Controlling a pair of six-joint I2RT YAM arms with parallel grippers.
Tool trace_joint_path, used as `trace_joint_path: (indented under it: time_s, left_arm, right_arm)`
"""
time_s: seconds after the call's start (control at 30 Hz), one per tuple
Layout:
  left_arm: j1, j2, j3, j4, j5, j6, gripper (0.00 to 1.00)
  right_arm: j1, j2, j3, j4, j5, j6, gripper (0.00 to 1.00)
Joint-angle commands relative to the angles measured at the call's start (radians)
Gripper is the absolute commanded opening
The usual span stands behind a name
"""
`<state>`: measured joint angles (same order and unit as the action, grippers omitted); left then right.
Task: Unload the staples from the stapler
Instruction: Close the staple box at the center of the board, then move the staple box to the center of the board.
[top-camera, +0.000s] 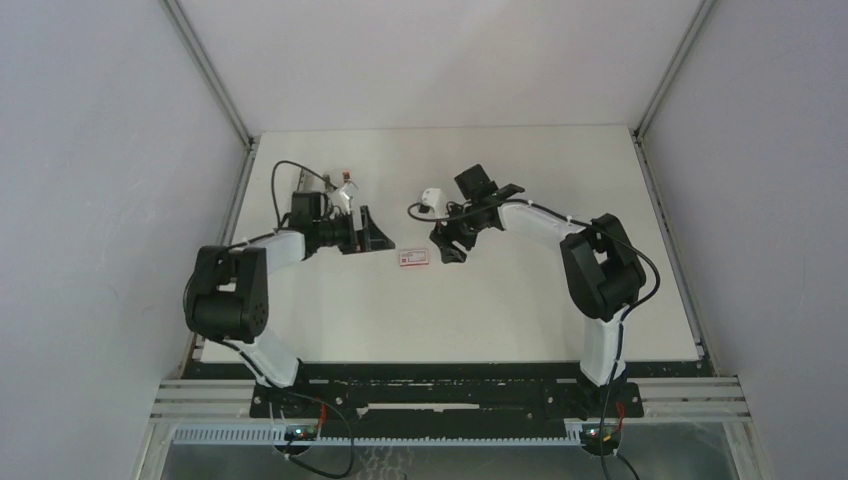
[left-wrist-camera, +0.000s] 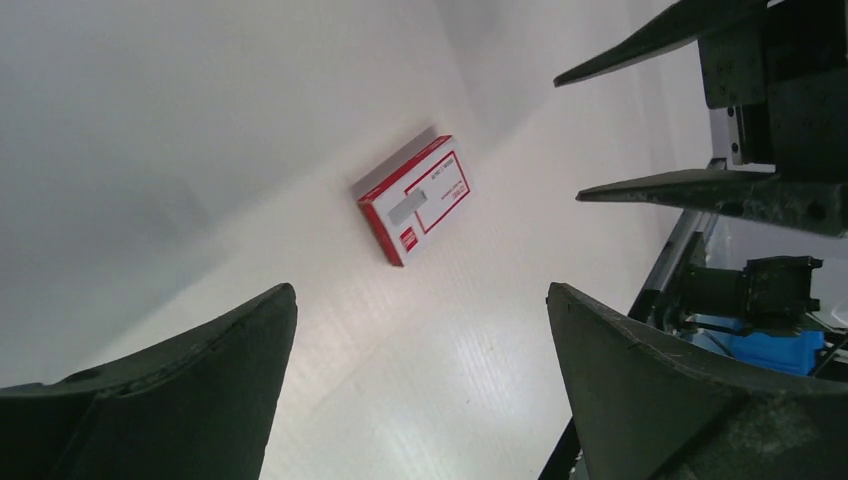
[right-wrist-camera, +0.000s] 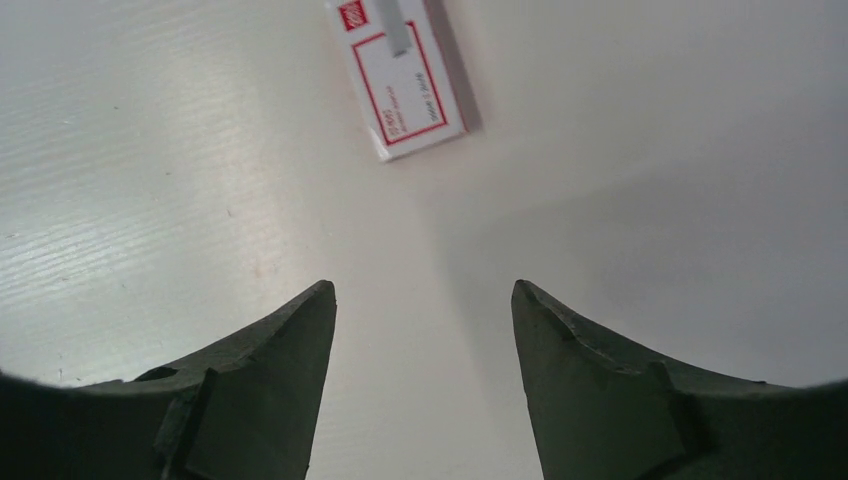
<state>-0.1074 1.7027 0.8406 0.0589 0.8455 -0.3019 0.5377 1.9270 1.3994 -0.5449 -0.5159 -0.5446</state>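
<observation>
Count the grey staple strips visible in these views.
1: a staple strip lies on the red-and-white box, between the left gripper and right gripper. Others may be hidden from view.

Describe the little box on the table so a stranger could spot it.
Look at the middle of the white table, in the gap between the left tool and the right tool. There lies the box, flat, the only red-and-white thing, a short grey strip on its top.

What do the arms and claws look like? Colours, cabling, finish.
Same build: left arm and right arm have white links, bulky black joint housings, black cables looping near the wrists. The left claw and right claw are matte black, two tapered fingers each, slightly scuffed.
</observation>
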Motion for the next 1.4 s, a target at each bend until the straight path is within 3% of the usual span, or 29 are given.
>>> trace_joint_path:
  time_s: [0.0, 0.37, 0.6, 0.87, 1.17, 1.37]
  left_arm:
    - [0.074, -0.138, 0.070, -0.158, 0.019, 0.168, 1.00]
    - [0.317, -0.362, 0.141, -0.645, 0.093, 0.593, 1.00]
    - [0.451, -0.485, 0.144, -0.833, 0.090, 0.736, 1.00]
    - [0.460, -0.606, 0.107, -0.816, 0.083, 0.733, 1.00]
    - [0.460, -0.601, 0.075, -0.795, 0.071, 0.726, 1.00]
    - [0.459, -0.612, 0.070, -0.788, 0.071, 0.726, 1.00]
  right_arm:
    - [0.056, -0.017, 0.017, 0.022, 0.020, -0.165, 0.67]
    - [0.122, 0.211, 0.286, -0.125, 0.022, -0.206, 0.68]
    - [0.140, 0.289, 0.377, -0.182, 0.027, -0.217, 0.68]
    - [0.158, 0.338, 0.404, -0.187, 0.036, -0.194, 0.68]
    - [0.176, 0.347, 0.385, -0.077, 0.173, 0.002, 0.65]
    - [0.179, 0.320, 0.316, -0.003, 0.250, 0.077, 0.57]
